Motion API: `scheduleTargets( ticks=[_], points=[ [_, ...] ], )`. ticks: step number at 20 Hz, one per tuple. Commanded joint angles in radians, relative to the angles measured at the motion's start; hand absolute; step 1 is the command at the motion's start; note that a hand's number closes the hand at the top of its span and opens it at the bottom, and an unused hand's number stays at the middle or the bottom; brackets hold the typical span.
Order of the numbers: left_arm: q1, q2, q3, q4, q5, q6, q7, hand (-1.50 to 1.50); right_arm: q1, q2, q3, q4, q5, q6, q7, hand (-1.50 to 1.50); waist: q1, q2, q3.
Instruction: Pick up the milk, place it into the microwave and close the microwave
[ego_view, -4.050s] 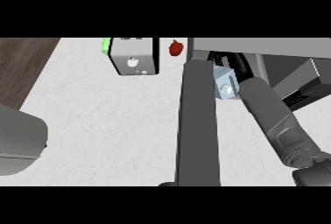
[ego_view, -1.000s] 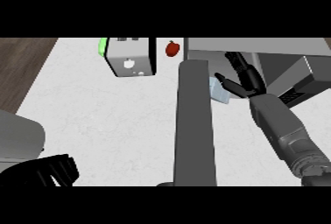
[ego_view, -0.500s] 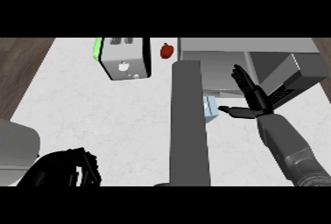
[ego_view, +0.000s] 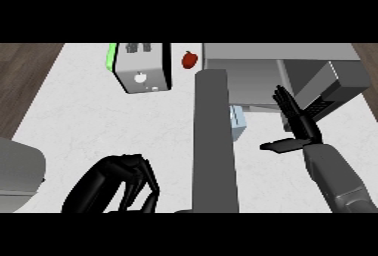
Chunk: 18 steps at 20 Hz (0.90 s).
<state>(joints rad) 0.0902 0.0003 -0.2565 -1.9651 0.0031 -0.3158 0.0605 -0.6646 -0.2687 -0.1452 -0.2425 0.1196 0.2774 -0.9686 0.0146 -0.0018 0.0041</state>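
Beside microwave door (ego_view: 214, 140), milk (ego_view: 237, 123) prob. behind, right hand (ego_view: 299, 127) open

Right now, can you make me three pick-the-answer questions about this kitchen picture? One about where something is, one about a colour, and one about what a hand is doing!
1. Where is the milk carton?
A. On the toaster
B. Just right of the open microwave door
C. In the left hand

2. What colour is the small round thing beside the toaster?
A. Red
B. Blue
C. Yellow

3. How is the right hand?
A. Curled round the milk carton
B. Hidden
C. Open, fingers straight, holding nothing

Answers:
1 B, the carton peeks out at the door's right edge.
2 A, it shows red against the white counter.
3 C, its fingers point up and away from the carton.
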Motion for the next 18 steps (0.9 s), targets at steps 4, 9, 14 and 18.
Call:
scheduleTargets(
  ticks=[4,9,14,18],
  points=[
    [-0.159,0.0,-0.132,0.195,-0.12,0.073,-0.062,1.5,0.129,-0.105,0.0,-0.083,-0.031,0.176,-0.081,-1.5,-0.041,0.001,-0.004],
    [-0.272,0.0,-0.218,0.444,-0.143,0.146,-0.112,1.5,0.204,-0.14,0.019,-0.17,-0.042,0.195,-0.118,-1.5,-0.067,0.007,-0.004],
    [-0.323,0.0,-0.318,0.63,-0.154,0.27,-0.19,1.5,0.284,-0.22,0.042,-0.247,-0.05,0.239,-0.163,-1.5,-0.057,0.01,-0.003],
    [-0.397,0.0,-0.339,0.779,-0.15,0.385,-0.29,1.5,0.289,-0.194,0.069,-0.358,-0.097,0.289,-0.101,-1.5,-0.085,0.008,-0.006]
  ],
)
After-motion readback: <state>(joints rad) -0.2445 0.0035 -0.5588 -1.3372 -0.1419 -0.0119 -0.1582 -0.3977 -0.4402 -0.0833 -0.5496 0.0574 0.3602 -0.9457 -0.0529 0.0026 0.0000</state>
